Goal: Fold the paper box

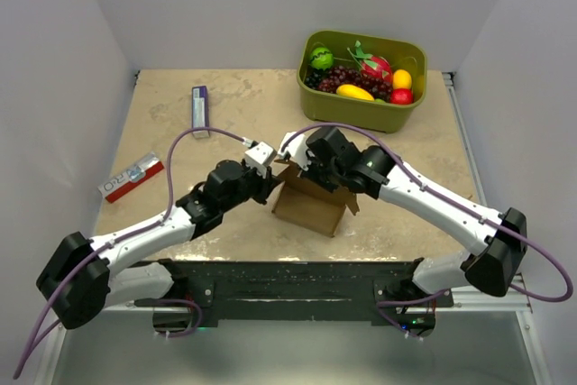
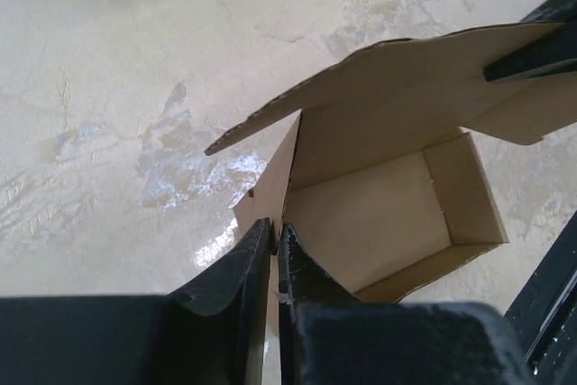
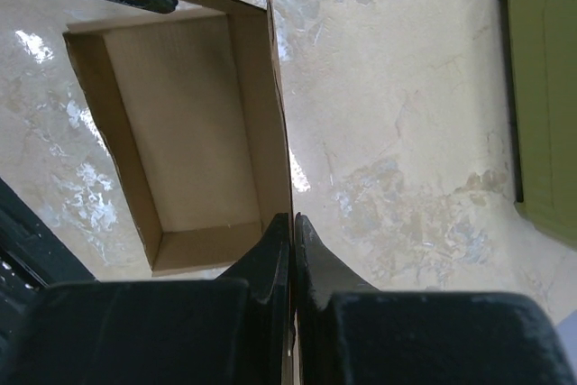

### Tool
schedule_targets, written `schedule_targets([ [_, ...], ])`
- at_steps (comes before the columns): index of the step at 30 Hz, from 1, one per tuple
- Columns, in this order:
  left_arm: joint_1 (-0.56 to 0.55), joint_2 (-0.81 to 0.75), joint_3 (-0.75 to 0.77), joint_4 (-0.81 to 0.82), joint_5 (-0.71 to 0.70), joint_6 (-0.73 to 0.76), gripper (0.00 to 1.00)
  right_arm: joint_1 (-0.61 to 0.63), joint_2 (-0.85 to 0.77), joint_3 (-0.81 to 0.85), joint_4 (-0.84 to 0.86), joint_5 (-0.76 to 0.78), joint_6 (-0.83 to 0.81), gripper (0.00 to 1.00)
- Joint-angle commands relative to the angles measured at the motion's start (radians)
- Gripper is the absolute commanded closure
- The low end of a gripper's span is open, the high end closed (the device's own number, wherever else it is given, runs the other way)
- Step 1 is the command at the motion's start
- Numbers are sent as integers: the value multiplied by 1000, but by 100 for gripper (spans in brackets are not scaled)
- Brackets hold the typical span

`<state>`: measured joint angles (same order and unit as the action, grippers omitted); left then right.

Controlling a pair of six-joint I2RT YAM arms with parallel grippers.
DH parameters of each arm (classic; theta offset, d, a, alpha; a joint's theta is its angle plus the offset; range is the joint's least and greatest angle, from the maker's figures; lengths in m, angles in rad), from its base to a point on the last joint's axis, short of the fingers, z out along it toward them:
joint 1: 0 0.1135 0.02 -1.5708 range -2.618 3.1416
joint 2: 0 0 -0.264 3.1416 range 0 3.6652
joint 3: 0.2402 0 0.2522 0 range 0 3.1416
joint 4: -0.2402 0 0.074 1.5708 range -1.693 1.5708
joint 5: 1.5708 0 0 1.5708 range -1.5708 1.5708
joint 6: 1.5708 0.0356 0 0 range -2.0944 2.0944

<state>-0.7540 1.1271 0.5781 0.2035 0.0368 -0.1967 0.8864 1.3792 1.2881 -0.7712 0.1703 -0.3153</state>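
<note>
The plain brown cardboard paper box [image 1: 311,206] sits in the middle of the pale, blotchy table top [image 1: 243,101], right between the two arms. Its top is open, and you can see the bare bottom inside. One big lid flap [image 2: 388,74] sticks up and leans outward on the side away from the left arm. The left gripper [image 2: 275,233] has its two black fingers pressed close together, pinching one thin side wall of the box at its top edge. The right gripper [image 3: 292,223] is squeezed tight on the tall card on the other side of the box. At the back right of the table is a green plastic tub [image 1: 356,114] full of toy fruit. A slim purple-and-white box [image 1: 200,111] lies at the back left. A small red-and-white box [image 1: 132,177] lies near the left edge. Both are well apart from the paper box.
</note>
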Motion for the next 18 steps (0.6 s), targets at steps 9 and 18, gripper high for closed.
schedule_targets([
  [9, -13, 49, -33, 135, -64, -201, 92, 13, -52, 4, 65, 51, 27, 100],
  [18, -24, 69, -40, 142, -147, -84, 100, 13, -100, -64, 118, 120, 200, 49],
])
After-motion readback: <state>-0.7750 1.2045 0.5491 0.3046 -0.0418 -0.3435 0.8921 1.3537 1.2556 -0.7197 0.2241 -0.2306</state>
